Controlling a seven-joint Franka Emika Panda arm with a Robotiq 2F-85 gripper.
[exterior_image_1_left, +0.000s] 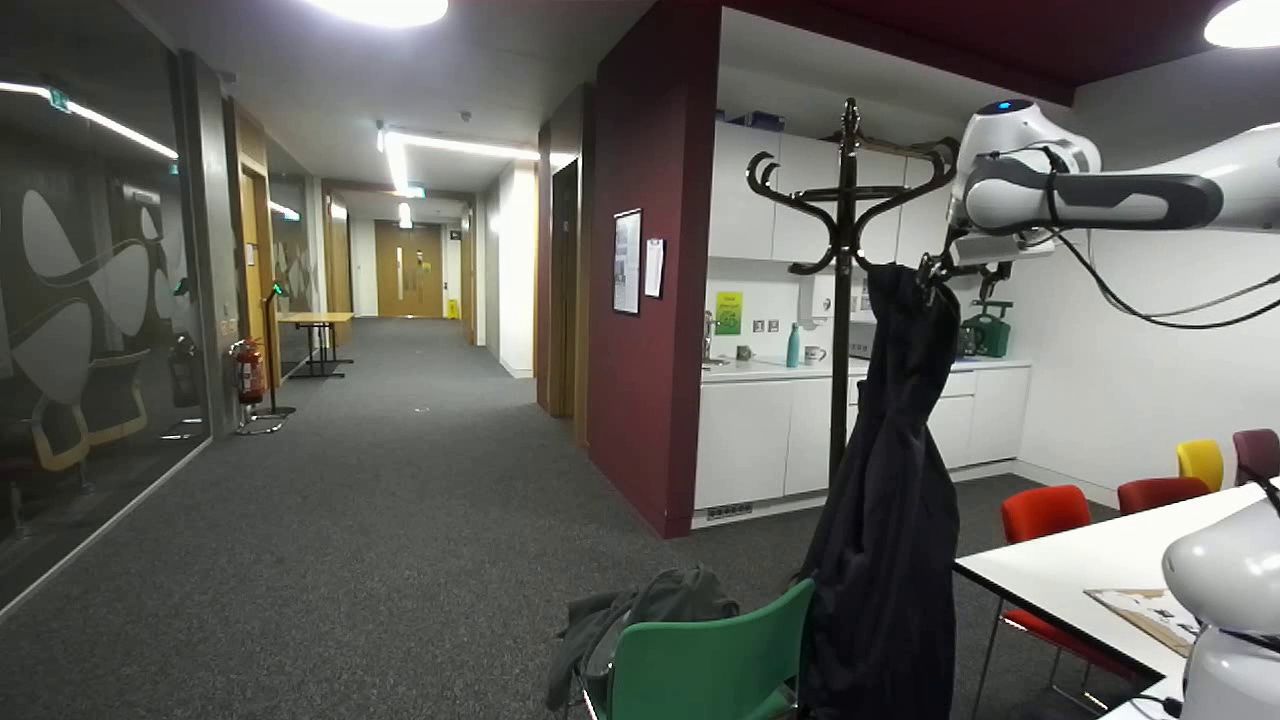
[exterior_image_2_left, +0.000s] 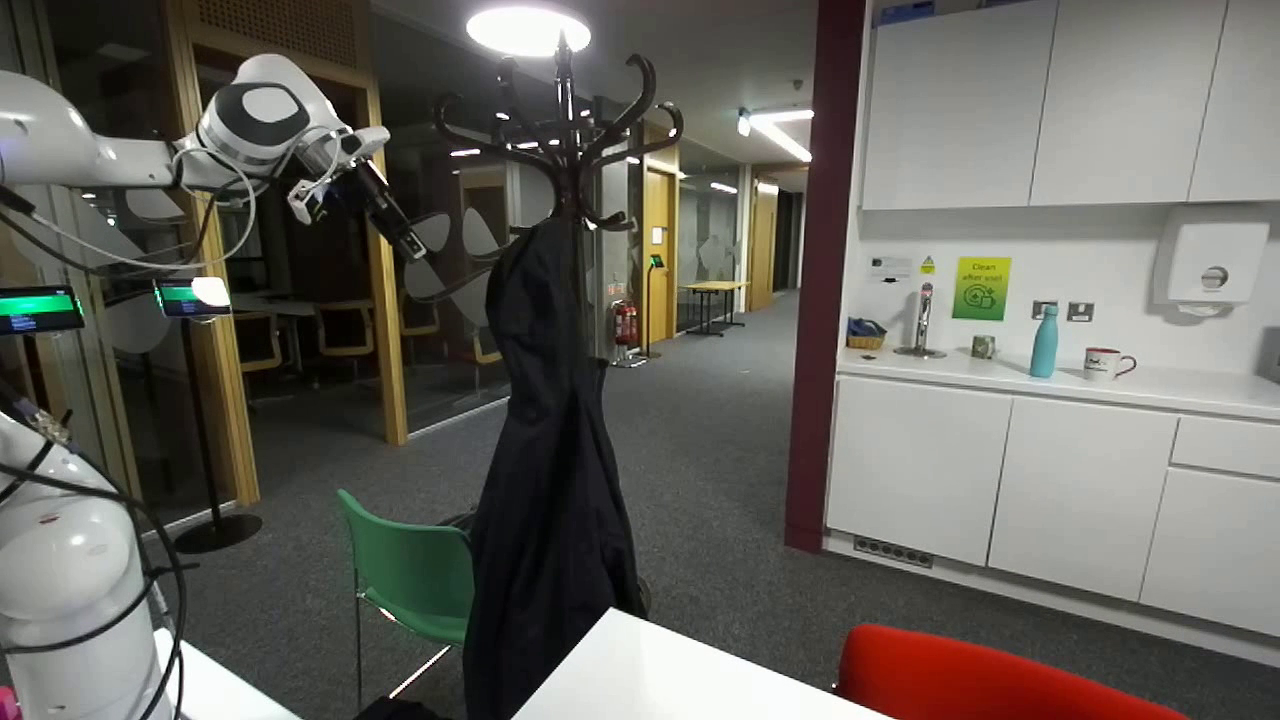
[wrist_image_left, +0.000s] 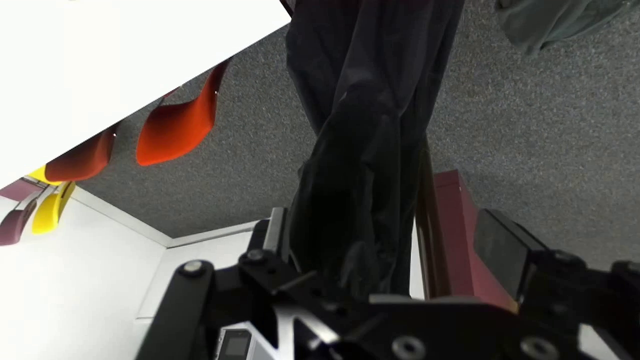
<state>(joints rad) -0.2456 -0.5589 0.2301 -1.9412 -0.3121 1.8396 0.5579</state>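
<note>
grey carpet (exterior_image_2_left: 720, 500), coat (exterior_image_2_left: 550, 440) near parted jaws

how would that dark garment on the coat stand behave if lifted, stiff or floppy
The dark garment is likely floppy: it hangs in long, loose folds. It may feel fairly weighty, given how much cloth there is. A sideways pull might snag, since it hangs from the many-armed coat stand.

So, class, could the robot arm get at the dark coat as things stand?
Probably yes: the gripper is open and close by, pointing toward the dark coat, and no object shows in the gap between them.
</note>
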